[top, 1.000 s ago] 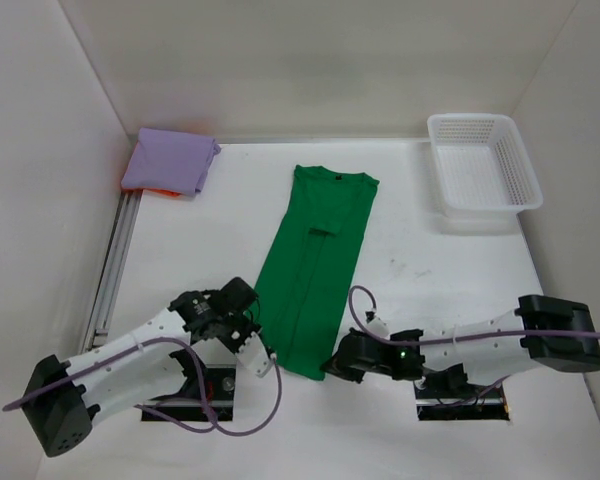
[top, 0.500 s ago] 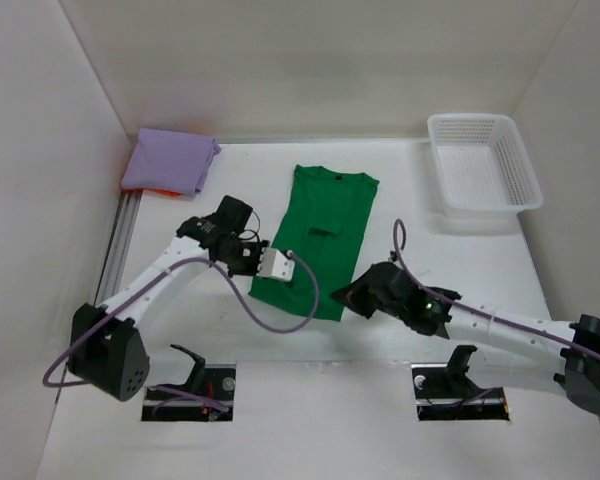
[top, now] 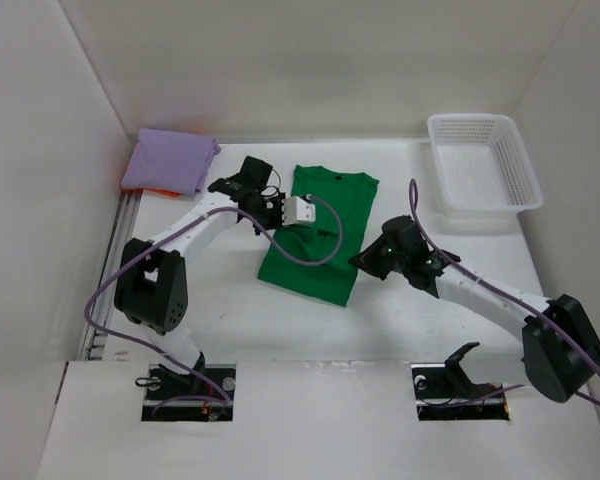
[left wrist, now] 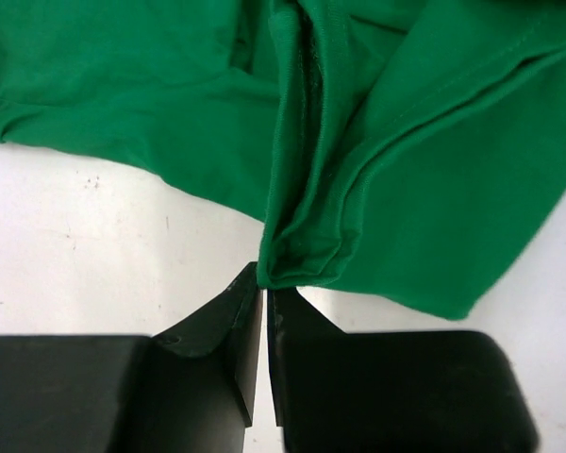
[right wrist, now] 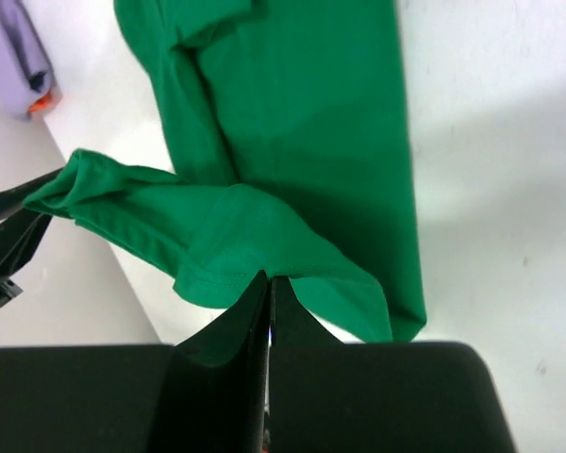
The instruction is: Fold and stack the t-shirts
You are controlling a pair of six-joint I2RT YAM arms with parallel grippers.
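The green t-shirt [top: 325,195] lies in the middle of the table with its collar at the far end and its lower half doubled over toward the collar. My left gripper [top: 278,222] is shut on the hem's left corner, and the bunched green cloth [left wrist: 406,189] rises from its tips [left wrist: 264,288]. My right gripper [top: 362,260] is shut on the hem's right side, pinching a fold of green cloth [right wrist: 311,113] at its tips [right wrist: 269,278]. A folded lavender t-shirt [top: 170,160] lies at the far left on top of an orange t-shirt [top: 160,191], of which only an edge shows.
A white lattice basket [top: 480,165] stands at the far right corner. A metal rail [top: 115,260] runs along the left wall. White walls close the table on three sides.
Both grippers have carried the shirt's bottom hem from the near edge toward the collar, so the green shirt now shows about half its earlier length.
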